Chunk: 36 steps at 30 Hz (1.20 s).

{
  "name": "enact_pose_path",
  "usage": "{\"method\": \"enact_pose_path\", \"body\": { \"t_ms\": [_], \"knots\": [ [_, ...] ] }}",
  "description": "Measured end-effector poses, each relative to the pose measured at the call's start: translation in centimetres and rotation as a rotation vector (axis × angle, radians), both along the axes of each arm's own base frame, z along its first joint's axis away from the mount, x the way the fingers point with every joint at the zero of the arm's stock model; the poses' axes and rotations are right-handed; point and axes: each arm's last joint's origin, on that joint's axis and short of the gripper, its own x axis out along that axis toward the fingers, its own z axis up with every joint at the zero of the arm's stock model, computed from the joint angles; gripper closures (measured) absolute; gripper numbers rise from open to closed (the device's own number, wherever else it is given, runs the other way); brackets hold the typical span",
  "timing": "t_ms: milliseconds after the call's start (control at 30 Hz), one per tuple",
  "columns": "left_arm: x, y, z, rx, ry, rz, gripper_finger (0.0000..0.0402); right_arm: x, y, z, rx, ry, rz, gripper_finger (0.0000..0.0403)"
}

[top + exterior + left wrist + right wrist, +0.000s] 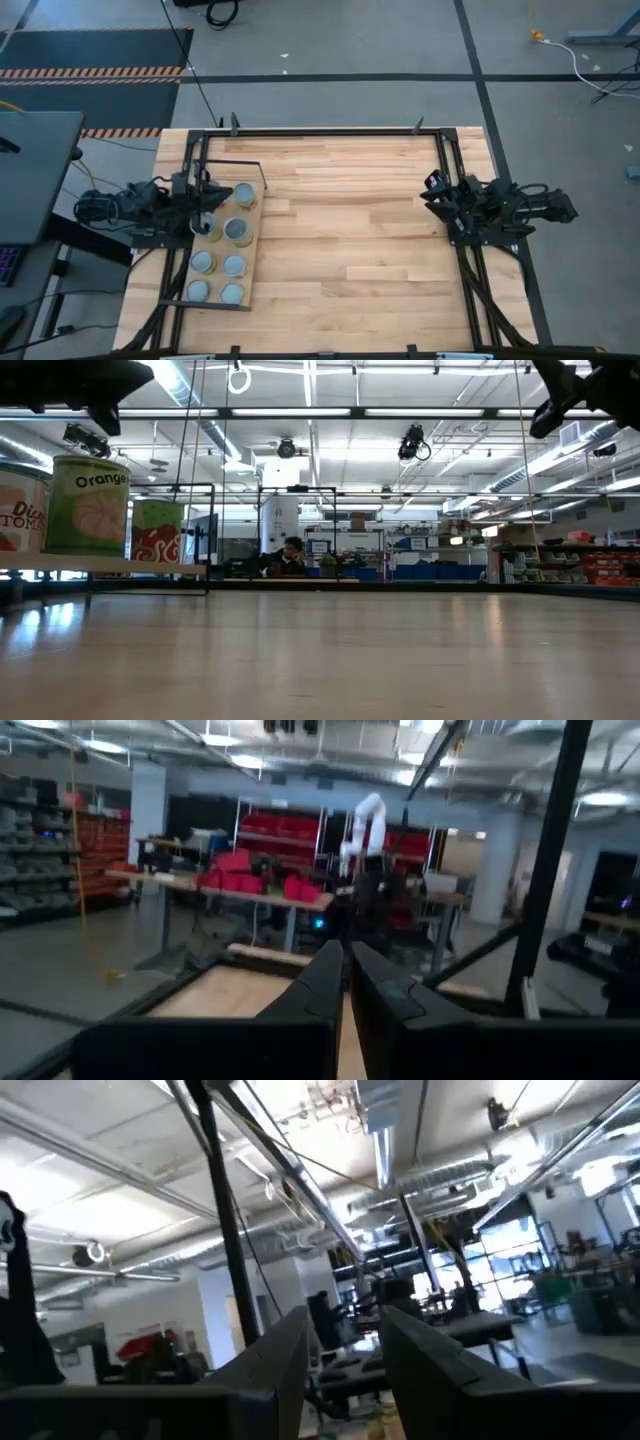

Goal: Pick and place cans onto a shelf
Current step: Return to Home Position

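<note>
My left claw (345, 960), fingers pressed together and empty, hung over the shelf (218, 246) at the tabletop's left edge, with the cans (234, 265) standing upright in rows beneath and beside it. My right claw (345, 1320), parted and empty, waited by the right edge, well apart.

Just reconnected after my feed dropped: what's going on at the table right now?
Nothing is being carried. The cans stand in two rows on the shelf on the left. The left gripper hangs above that shelf, fingers shut on nothing; the right gripper is raised at the right side, fingers open and empty.
</note>
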Motion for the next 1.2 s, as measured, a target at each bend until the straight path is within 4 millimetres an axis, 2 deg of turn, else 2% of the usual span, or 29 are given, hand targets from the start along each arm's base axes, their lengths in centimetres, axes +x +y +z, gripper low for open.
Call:
{"method": "enact_pose_path", "body": {
  "t_ms": [100, 333, 500, 633, 800, 900, 1033, 1133, 1200],
  "knots": [
    [0.1, 0.0, 0.0, -0.017, -0.071, -0.004, 0.0374, 0.3, 0.0, -0.5, -0.014, 0.054, -0.01, 0.027],
    [0.8, -0.2, -2.1, -0.054, -0.237, -0.036, 0.0374, 1.0, 0.0, -2.2, 0.085, 0.257, 0.039, 0.027],
    [1.2, -0.5, -3.2, -0.014, -0.179, -0.124, 0.0374, 1.0, 0.0, -2.1, -0.026, 0.24, -0.031, 0.027],
    [0.9, -0.6, -2.6, -0.031, -0.251, -0.176, 0.0374, 1.1, -0.3, -2.5, -0.019, 0.281, -0.133, 0.027],
    [1.4, -0.7, -3.7, -0.006, -0.129, -0.178, 0.0374, 1.0, -0.4, -2.4, -0.007, 0.268, -0.146, 0.027],
    [1.4, -1.0, -3.7, -0.019, -0.135, -0.284, 0.0374, 1.1, -0.3, -2.4, -0.008, 0.269, -0.144, 0.027],
    [0.9, -1.6, -2.9, 0.105, -0.229, -0.493, 0.0374, 1.1, -0.3, -2.4, -0.008, 0.269, -0.142, 0.027],
    [1.0, -1.9, -3.3, 0.163, -0.194, -0.564, 0.0374, 1.1, -0.3, -2.4, -0.009, 0.269, -0.142, 0.027],
    [1.2, -2.1, -3.9, 0.083, -0.119, -0.653, 0.0374, 1.1, -0.3, -2.4, -0.009, 0.269, -0.142, 0.027]
  ]
}}
